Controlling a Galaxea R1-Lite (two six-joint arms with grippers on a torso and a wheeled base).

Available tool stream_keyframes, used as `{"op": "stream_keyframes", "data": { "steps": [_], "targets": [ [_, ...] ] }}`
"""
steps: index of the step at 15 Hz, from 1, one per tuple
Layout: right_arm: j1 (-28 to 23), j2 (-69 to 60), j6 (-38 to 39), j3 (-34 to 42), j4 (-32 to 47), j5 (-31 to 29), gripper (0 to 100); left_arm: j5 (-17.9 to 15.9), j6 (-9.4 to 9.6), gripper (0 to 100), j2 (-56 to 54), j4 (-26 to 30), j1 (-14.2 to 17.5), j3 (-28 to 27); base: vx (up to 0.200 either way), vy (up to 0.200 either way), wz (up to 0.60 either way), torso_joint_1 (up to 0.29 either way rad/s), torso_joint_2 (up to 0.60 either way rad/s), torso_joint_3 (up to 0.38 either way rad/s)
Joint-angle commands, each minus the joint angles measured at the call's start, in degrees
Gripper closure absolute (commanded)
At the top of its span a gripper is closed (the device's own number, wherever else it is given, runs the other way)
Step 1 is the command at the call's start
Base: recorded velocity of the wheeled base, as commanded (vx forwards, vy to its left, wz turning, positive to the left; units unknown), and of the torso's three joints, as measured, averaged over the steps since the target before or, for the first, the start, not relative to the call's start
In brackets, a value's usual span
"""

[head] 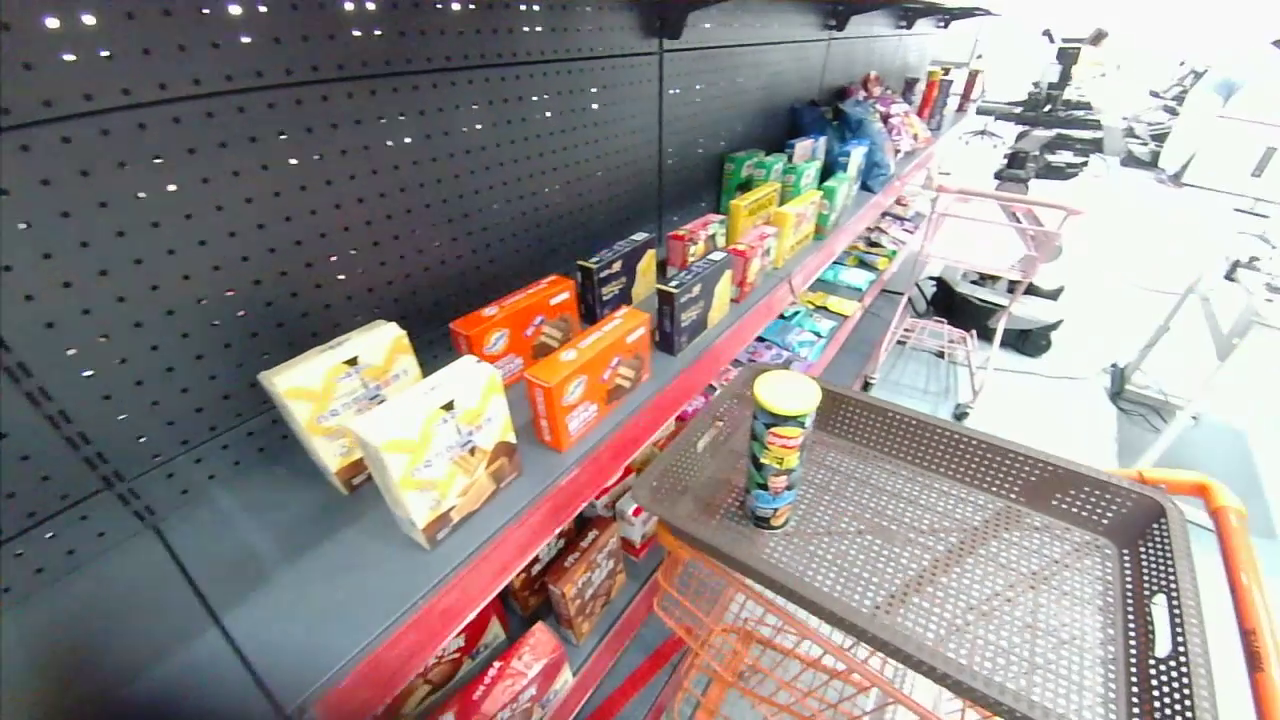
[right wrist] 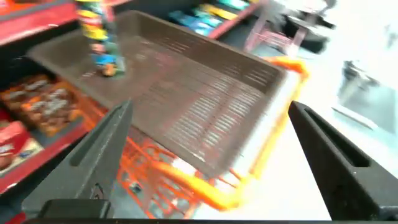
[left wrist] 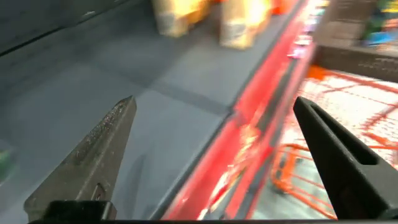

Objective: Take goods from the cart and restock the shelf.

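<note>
A tall can of chips (head: 780, 448) with a yellow lid stands upright near the far left corner of a brown perforated tray (head: 960, 570) resting on the orange cart (head: 740, 650). The can (right wrist: 99, 37) and tray (right wrist: 205, 93) also lie below my right gripper (right wrist: 211, 155), which hangs open and empty above the cart's orange rim. My left gripper (left wrist: 217, 155) is open and empty over the red front edge of the grey shelf (left wrist: 112, 118). On that shelf (head: 330, 570) stand yellow-white boxes (head: 440, 445), orange boxes (head: 588, 375) and dark boxes (head: 692, 300).
The shelf board is bare at its near left end. Lower shelves hold brown and red packs (head: 585, 580). A pink cart (head: 965, 290) stands farther down the aisle. Green and yellow boxes (head: 790, 200) fill the far shelf.
</note>
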Motion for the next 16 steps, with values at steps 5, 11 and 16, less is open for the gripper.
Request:
{"op": "stream_keyframes", "data": {
  "steps": [5,11,16],
  "targets": [
    [0.7,0.0,-4.7,0.8,2.8,-0.1,0,0.0,0.00,0,0.1,0.0,0.0,0.0,0.000,0.000,0.00,0.000,0.00,0.000],
    [0.7,-0.1,-7.8,1.1,2.7,-0.2,0,0.0,0.00,0,0.1,0.0,0.0,0.0,0.000,0.000,0.30,0.000,0.00,0.001],
    [0.7,0.4,-7.6,1.5,4.6,-0.2,0,0.0,0.00,0,0.1,0.0,0.0,0.0,0.000,0.000,0.36,0.001,0.00,-0.002]
  ]
}}
